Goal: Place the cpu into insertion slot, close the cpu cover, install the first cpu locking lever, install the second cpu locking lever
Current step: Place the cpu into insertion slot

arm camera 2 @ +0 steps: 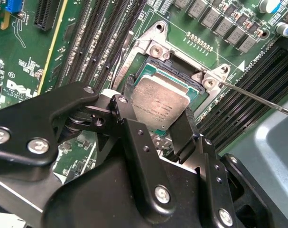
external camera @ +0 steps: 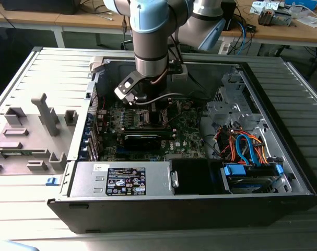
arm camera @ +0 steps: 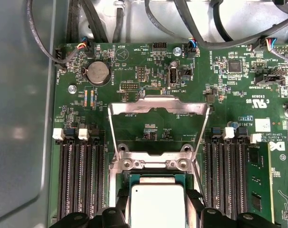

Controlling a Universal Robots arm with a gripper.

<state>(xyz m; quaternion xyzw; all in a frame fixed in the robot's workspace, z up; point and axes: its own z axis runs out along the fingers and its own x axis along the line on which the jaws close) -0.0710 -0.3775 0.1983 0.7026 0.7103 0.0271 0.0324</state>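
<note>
1. The cpu (arm camera 2: 161, 105), silver top up, sits between the two black fingers (arm camera 2: 134, 137) of the hand (arm camera 2: 158, 102). The fingers are wide apart, against its opposite edges, so the hand has hold of the chip.
2. The chip is directly over the insertion slot (arm camera 2: 176, 64), whose dark inside and silvery rim show past its far edge. I cannot tell whether it is fully seated or just above.
3. In the first wrist view the cpu cover (arm camera: 158, 105) stands open, tilted up from its hinge at the slot's edge, with the board visible through its cut-out centre.
4. In the second wrist view a thin metal lever (arm camera 2: 257, 97) runs out from a corner of the slot, away from the chip.
5. Rows of long black memory sockets (arm camera: 79, 180) flank the slot on both sides, on the green board (arm camera: 148, 80). A round coin battery (arm camera: 97, 72) lies further off.
6. In the exterior view the arm (external camera: 153, 47) reaches straight down into the open computer case (external camera: 283, 130), which lies on a ribbed grey tabletop (external camera: 22, 209). Grey fixtures (external camera: 46, 117) stand on the exterior view's left.
</note>
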